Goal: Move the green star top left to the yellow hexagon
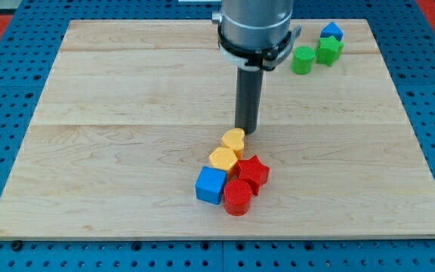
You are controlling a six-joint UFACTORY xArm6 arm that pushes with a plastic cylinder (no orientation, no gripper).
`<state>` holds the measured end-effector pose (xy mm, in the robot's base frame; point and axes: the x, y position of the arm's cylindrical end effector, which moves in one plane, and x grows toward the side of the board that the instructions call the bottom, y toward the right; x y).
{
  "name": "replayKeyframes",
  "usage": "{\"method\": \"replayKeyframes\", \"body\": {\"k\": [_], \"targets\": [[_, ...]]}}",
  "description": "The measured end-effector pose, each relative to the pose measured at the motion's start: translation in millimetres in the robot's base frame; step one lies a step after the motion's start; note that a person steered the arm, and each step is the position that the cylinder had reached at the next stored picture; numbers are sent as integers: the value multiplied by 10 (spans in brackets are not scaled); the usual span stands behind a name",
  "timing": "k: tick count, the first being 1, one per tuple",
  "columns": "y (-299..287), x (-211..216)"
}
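The green star (329, 50) lies near the view's top right, touching a green cylinder (303, 60) on its left and a blue block (331, 32) above it. The yellow hexagon (223, 159) lies at the board's lower middle, with a second yellow block (233, 140) just above it. My tip (246, 130) rests on the board just above and right of that upper yellow block, far to the lower left of the green star.
A blue cube (211, 185), a red star (253, 172) and a red cylinder (238, 197) cluster around the yellow hexagon. The wooden board (112, 151) sits on a blue pegboard table.
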<state>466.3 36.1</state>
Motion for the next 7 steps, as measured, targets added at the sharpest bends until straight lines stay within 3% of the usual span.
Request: {"method": "replayKeyframes", "body": {"k": [1, 5, 7], "targets": [[9, 255], [660, -943], [832, -1010]]}}
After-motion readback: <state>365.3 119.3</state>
